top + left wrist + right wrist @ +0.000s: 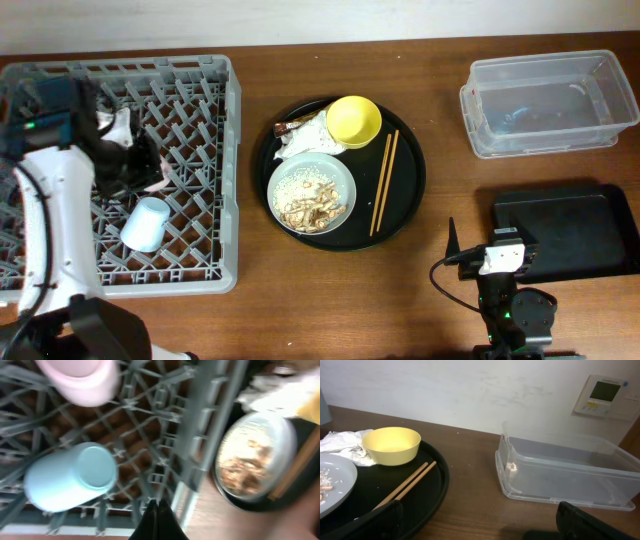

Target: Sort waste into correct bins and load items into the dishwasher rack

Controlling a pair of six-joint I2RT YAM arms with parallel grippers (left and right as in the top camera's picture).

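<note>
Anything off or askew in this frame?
The light blue cup lies tipped at a slant across the pegs of the dishwasher rack, not seated square. The grey-green dish holds rice and food scraps, unscraped. No spill or damage visible.

Left arm (55,210): white links stretched forward, wrist bent down. Left gripper (157,512): dark fingers pressed together into single point, no gap, nothing between them; tips aimed downward in left wrist view.

Right arm (505,300): folded compactly over own base, white wrist unit just behind pincer. Right gripper (479,510): jaws spread wide, one dark finger (375,522) at each lower corner of right wrist view, space between empty; pincer held level, facing forward.
</note>
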